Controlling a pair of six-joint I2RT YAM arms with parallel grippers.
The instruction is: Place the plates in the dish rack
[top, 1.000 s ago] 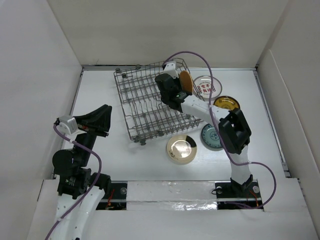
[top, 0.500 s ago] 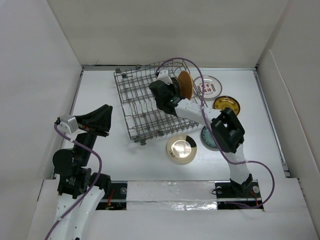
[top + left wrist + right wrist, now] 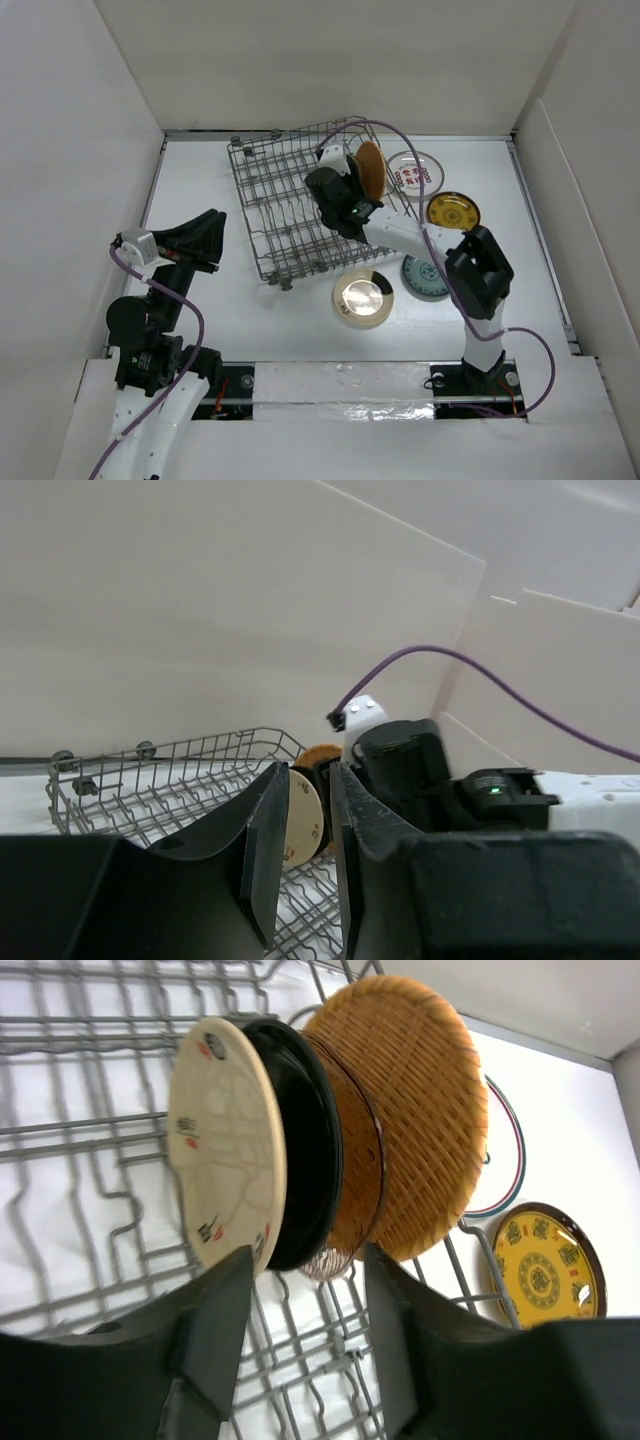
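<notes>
The grey wire dish rack [image 3: 275, 200] lies at the back of the table. In the right wrist view a cream plate [image 3: 225, 1150], a black plate [image 3: 308, 1150] and a woven orange-brown plate [image 3: 425, 1100] stand on edge in the dish rack [image 3: 90, 1130]. My right gripper [image 3: 312, 1325] is open just below them, touching none. It hangs over the rack's right side [image 3: 338, 195], next to the orange-brown plate [image 3: 370, 168]. My left gripper [image 3: 305, 855] is raised at the left [image 3: 200, 240], its jaws a narrow gap apart and empty.
On the table right of the rack lie a white plate with red marks [image 3: 414, 172] and a patterned yellow plate [image 3: 452, 211]. A patterned teal plate [image 3: 422, 277] and a shiny cream plate [image 3: 363, 297] lie nearer the front. White walls enclose the table.
My right gripper has opened its jaws at the plates standing in the rack, after shifting a little left over the rack. The left arm has not moved.
</notes>
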